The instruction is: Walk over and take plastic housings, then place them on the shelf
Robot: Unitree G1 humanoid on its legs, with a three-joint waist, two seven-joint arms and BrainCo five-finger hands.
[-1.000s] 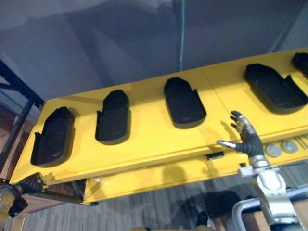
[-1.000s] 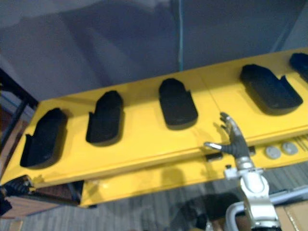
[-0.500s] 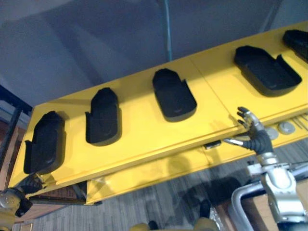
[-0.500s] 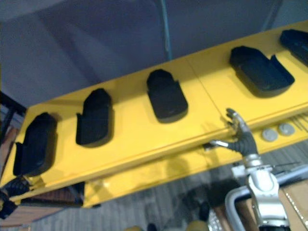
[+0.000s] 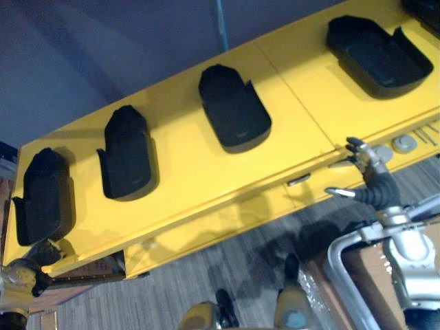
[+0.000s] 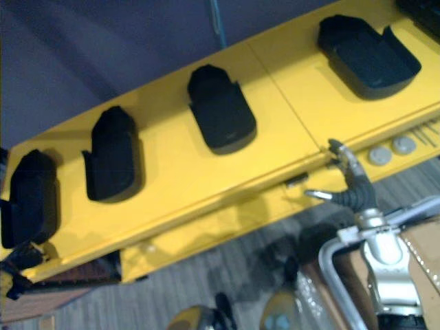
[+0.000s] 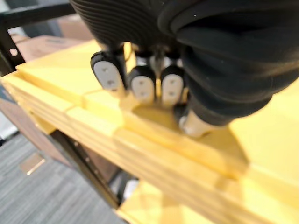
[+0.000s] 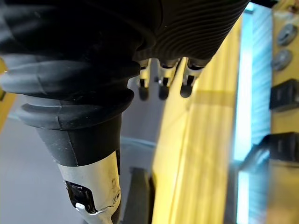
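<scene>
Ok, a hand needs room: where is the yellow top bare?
Widest bare patch: between the middle housing and the open housing right of it. The near strip of the yellow top is free. Tighter between the leftmost housing and the second housing.

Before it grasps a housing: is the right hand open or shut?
Open: the right hand shows relaxed, spread fingers holding nothing, by the yellow table.

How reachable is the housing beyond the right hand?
Probably yes: the right hand is open at the table edge, with only bare yellow top between it and the housing.
</scene>
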